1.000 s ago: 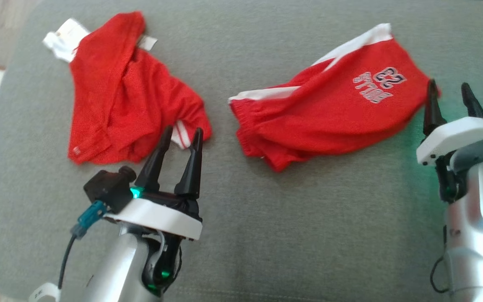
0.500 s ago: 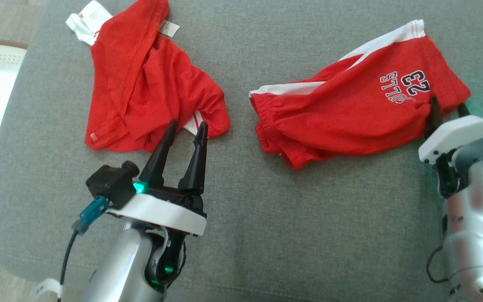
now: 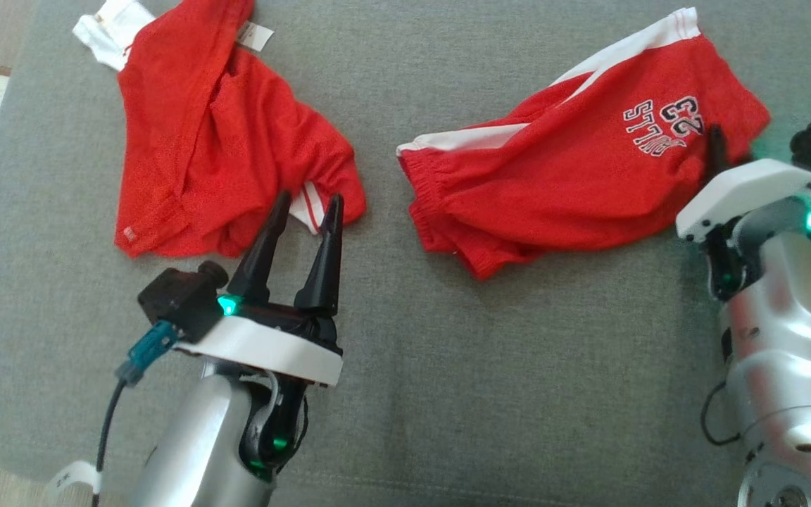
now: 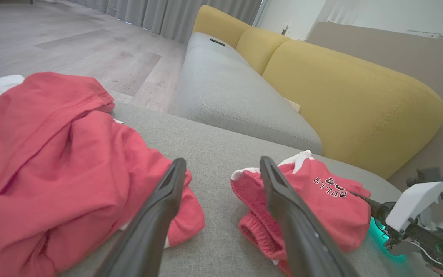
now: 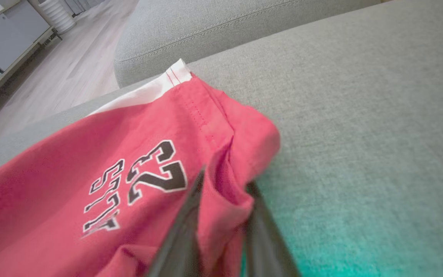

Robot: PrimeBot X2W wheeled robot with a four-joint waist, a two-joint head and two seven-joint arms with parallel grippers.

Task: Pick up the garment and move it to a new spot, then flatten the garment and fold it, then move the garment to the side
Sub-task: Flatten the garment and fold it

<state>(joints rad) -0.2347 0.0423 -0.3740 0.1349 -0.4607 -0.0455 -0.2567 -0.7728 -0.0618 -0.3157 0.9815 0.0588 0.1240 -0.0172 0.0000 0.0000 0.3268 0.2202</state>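
The right tool is grabbing the shorts.
The red shorts (image 3: 574,183) are lying crumpled on the right side of the grey cushion (image 3: 448,352), apart from the red shirt (image 3: 201,141) on the left. The right tool (image 5: 225,179) is pinching a small fold at the corner of the shorts, just beside the number 23, and its two fingers are squeezing the cloth from both sides. The left tool (image 3: 310,199) is waiting with its fingers apart near the shirt's edge, holding nothing. The pinch is looking small, so the cloth may be slipping out on the way up. A good lift is going slowly and straight up, keeping the squeeze tight and bringing only the shorts along.
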